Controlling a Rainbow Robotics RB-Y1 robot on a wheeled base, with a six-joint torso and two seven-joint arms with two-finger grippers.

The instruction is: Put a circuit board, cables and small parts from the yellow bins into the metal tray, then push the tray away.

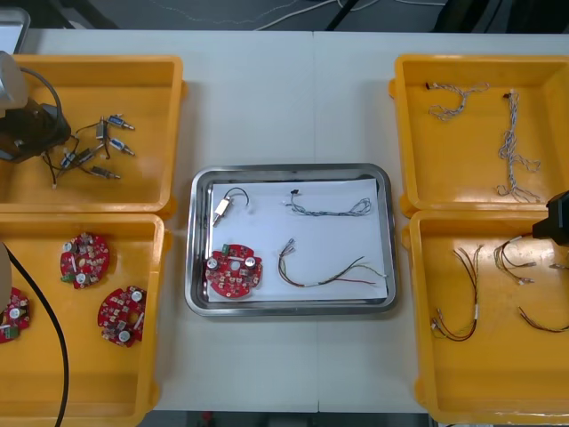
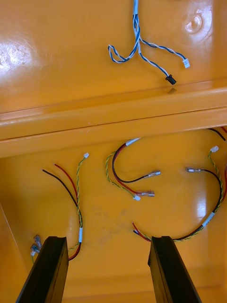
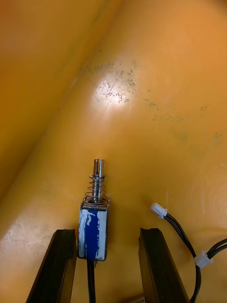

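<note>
Left gripper (image 3: 108, 230) sat spread in the far-left yellow bin (image 3: 142, 71), and the small metal part (image 3: 94, 218) was off-center, hugging one finger, so closing could've twisted it loose, while the right gripper (image 2: 105, 238) hung open over red and yellow cables (image 2: 127, 170).

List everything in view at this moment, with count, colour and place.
Metal tray: one, shiny rim, white inside, centre.
Yellow bins: four, yellow, two at each side of the tray.
Circuit boards: four, red; three in the near-left bin, one in the tray.
Small metal parts: several in the far-left bin, one in the tray.
Twisted cables: three, blue and white; two in the far-right bin, one in the tray.
Red and yellow cables: several in the near-right bin, one in the tray.
Left hand: black fingers, open, astride a part in the far-left bin.
Right hand: black fingers, open, over the near-right bin.
</note>
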